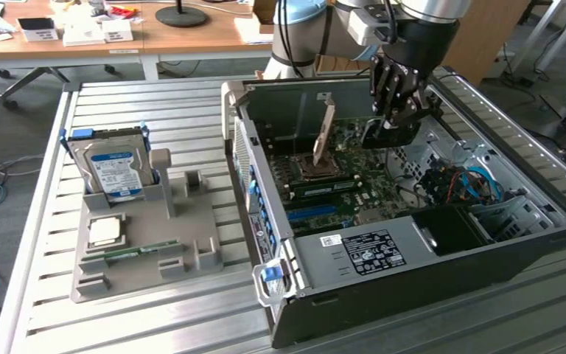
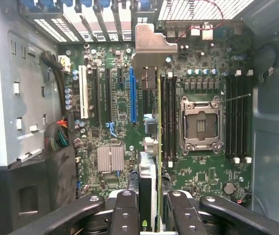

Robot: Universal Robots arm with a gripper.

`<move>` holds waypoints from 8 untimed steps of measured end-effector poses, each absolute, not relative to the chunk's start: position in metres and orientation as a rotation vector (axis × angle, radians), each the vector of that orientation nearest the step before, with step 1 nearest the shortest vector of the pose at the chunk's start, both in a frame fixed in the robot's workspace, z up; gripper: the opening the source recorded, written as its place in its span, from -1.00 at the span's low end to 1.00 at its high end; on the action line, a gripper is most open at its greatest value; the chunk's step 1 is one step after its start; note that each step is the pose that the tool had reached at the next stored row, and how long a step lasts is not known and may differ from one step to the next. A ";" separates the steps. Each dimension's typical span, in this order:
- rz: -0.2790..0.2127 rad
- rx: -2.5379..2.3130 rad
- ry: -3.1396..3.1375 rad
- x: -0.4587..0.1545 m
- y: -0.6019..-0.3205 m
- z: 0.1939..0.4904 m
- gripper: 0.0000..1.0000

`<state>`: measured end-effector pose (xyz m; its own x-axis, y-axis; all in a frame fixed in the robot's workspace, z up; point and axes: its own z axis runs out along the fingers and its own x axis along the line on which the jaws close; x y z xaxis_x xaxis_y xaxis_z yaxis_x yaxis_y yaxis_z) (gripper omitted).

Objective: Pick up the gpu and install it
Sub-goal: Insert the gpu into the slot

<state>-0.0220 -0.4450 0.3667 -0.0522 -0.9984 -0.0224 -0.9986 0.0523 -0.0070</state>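
One thin, dark, flat circuit card with a silver metal end bracket, the gpu (image 2: 149, 177), sits clamped edge-on between the fingers of the black hand (image 2: 150, 200); the hand is closed on it and grips it near the end away from the bracket. Card and hand hang inside the open black and silver computer case (image 1: 519, 243), which stands on the slatted metal bench (image 1: 145, 96) toward its edge on the exterior view's right.

Seen from the wrist, the card's long axis runs straight out from the hand toward the case's rear wall. Its silver bracket leads and reaches close to the row of slot openings there. The card stands upright on its long edge over the green motherboard (image 2: 198, 178). Whether that edge touches anything below, I cannot tell.

What matters is the offset. The long blue expansion slot (image 2: 132, 93) runs parallel to the card and lies just beside it, on the side away from the empty silver processor socket (image 2: 200, 122). The card hangs between that blue slot and the nearest black memory slots (image 2: 167, 117). I judge it aligned in direction but not yet seated.

Well apart, near the bench's opposite edge, a grey plastic holder (image 1: 165, 243) carries a silver hard drive with a blue label (image 1: 116, 173).
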 end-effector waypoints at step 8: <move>0.016 -2.148 2.263 -0.022 -0.445 0.366 -0.47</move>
<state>-0.0221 -0.4449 0.3660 -0.0522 -0.9984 -0.0228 -0.9986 0.0524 -0.0071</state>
